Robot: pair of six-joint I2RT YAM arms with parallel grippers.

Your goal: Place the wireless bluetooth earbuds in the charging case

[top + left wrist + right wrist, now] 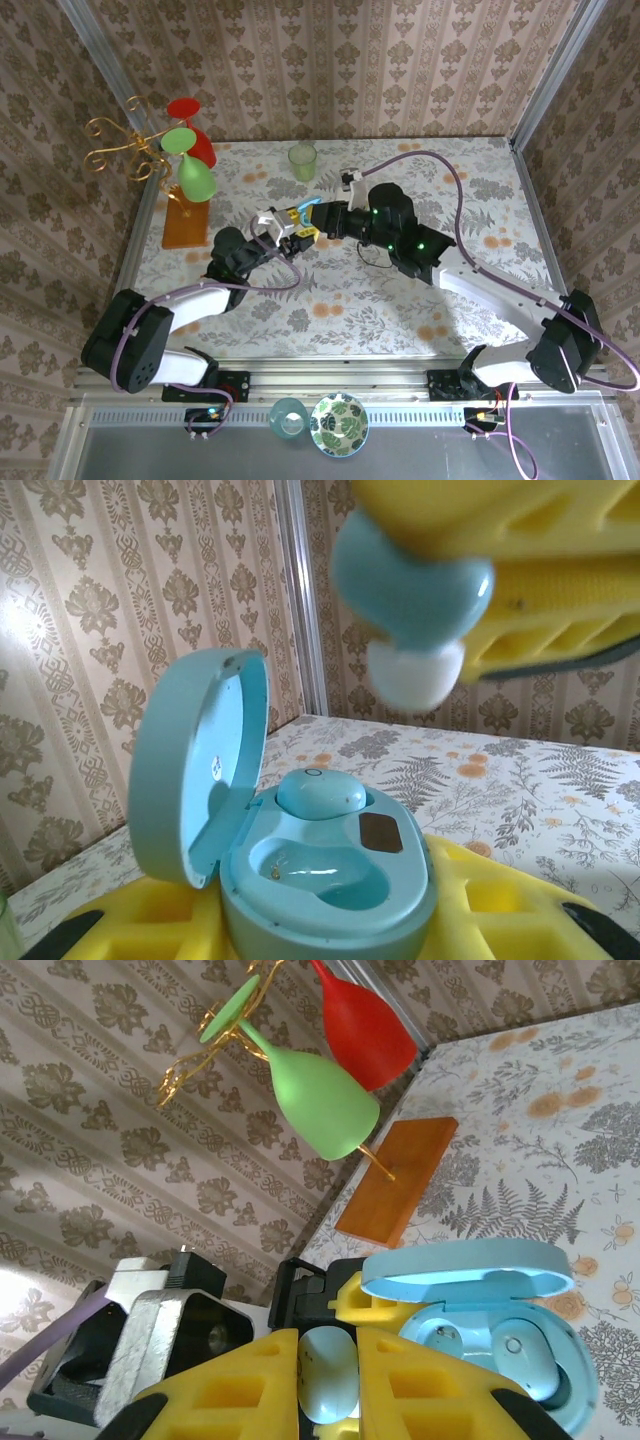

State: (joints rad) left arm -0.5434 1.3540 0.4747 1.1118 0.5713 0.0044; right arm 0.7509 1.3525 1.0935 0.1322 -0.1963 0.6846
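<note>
Gripping light-blue earbud (pixel 326 1365) in my right pincer (pixel 328 1395), narrow, white tip down. Case (pixel 330 915) clamped in my left pincer (pixel 320 945), lid open. Below held earbud, apart, slightly aside: empty well (pixel 320 872). Second earbud (pixel 320 792) seated in neighbouring well.

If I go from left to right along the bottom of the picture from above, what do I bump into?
left arm's base → teal cup → leaf-patterned bowl → right arm's base
</note>
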